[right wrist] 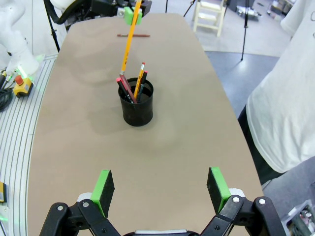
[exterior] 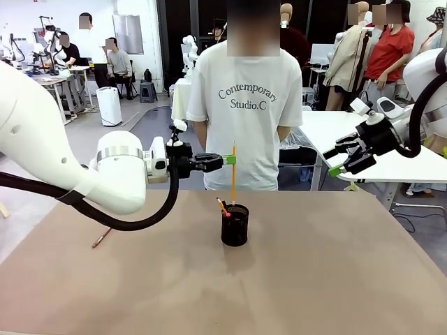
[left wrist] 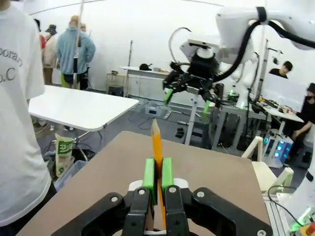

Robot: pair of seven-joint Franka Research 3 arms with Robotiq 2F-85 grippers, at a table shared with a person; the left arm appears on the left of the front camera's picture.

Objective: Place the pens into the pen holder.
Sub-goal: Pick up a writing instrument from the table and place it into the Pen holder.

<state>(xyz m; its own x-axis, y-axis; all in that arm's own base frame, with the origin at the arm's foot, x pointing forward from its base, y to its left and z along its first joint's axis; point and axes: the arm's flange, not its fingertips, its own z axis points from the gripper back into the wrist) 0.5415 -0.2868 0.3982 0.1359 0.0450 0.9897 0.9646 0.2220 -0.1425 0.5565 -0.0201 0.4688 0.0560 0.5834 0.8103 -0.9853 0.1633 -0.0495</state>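
Note:
My left gripper (exterior: 228, 160) is shut on a yellow-orange pen (exterior: 233, 178), which hangs upright with its lower tip just above the rim of the black mesh pen holder (exterior: 235, 226). In the left wrist view the pen (left wrist: 156, 145) sticks up between the green pads (left wrist: 149, 173). An orange pen with a pinkish-red end (right wrist: 141, 74) and a reddish one (right wrist: 127, 88) lean inside the holder (right wrist: 138, 109). A reddish-brown pen (exterior: 102, 237) lies flat on the table at the left (right wrist: 133, 35). My right gripper (exterior: 342, 159) hangs open and empty, high off the table's right side (right wrist: 160, 187).
A person in a white T-shirt (exterior: 246, 105) stands at the table's far edge, hands behind the back. The brown table (exterior: 335, 279) is bare around the holder. A white table (exterior: 391, 164) stands beyond the right edge.

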